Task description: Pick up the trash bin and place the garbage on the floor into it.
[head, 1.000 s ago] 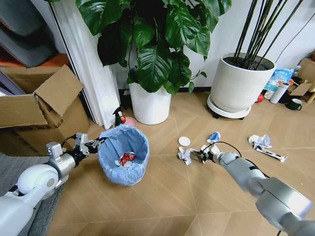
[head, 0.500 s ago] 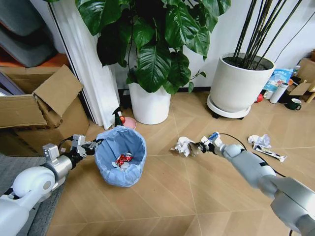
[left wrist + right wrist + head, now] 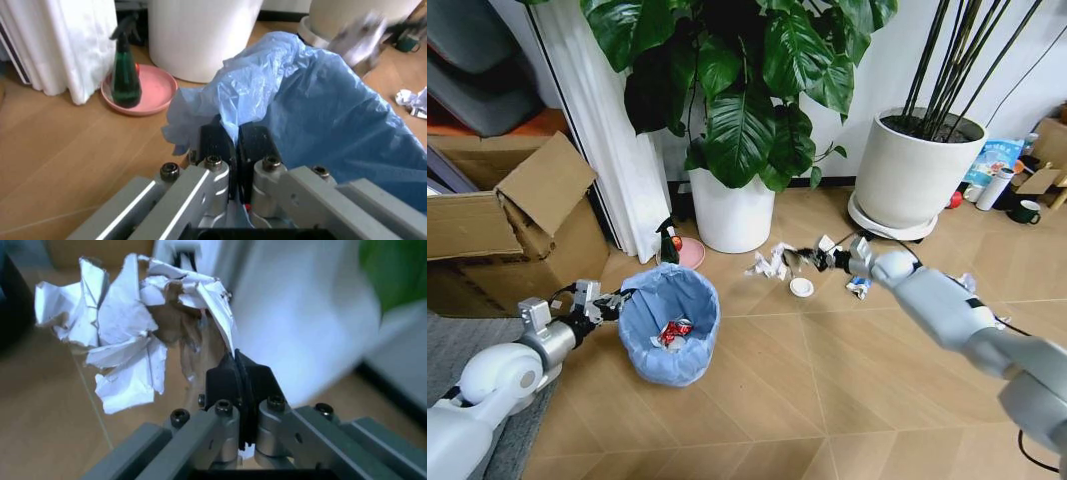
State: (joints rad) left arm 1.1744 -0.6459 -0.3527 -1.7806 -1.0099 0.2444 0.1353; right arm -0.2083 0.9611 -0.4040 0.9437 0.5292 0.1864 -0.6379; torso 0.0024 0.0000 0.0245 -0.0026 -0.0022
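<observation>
My right fingers (image 3: 805, 259) are clamped on a crumpled paper wad (image 3: 770, 263) held off the floor (image 3: 827, 400), and the trash bin (image 3: 667, 322), its rim pinched in my left fingers (image 3: 613, 300), sits below and leftward of that wad.

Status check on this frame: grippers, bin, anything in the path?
Left gripper shut on trash bin rim. Right gripper shut on crumpled paper wad, in the air right of the bin. Path looks open.
</observation>
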